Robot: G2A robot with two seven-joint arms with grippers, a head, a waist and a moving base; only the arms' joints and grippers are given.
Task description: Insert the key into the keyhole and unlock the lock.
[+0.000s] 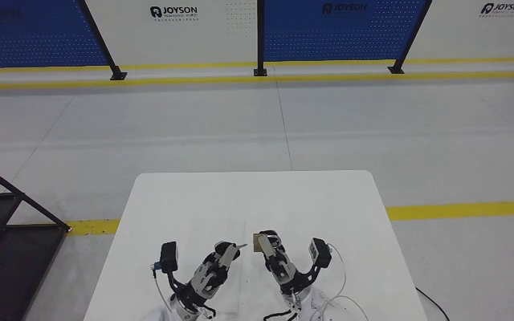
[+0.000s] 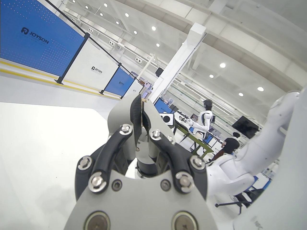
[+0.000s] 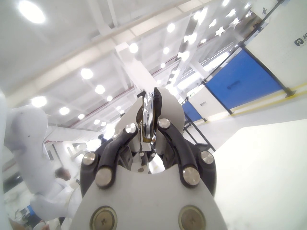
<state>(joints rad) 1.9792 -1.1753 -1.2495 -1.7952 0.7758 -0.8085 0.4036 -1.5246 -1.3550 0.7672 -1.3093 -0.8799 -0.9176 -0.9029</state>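
My left gripper [image 2: 142,107] is shut on a thin key [image 2: 143,113] seen edge-on between its dark pads. In the top view the left gripper [image 1: 234,249] holds the key's tip [image 1: 241,245] pointing toward the lock. My right gripper [image 3: 151,111] is shut on a padlock, with the shiny shackle [image 3: 148,116] and a brass body between the fingers. The brass lock [image 1: 261,241] sits at the right gripper [image 1: 267,241] in the top view, a small gap from the key. Both grippers are raised above the white table [image 1: 257,201] near its front edge.
The table top beyond the grippers is bare white. Cables [image 1: 341,305] trail by the front right of the table. A black stand [image 1: 28,213] is at the left, off the table. Blue and white barrier panels [image 1: 257,32] line the far floor.
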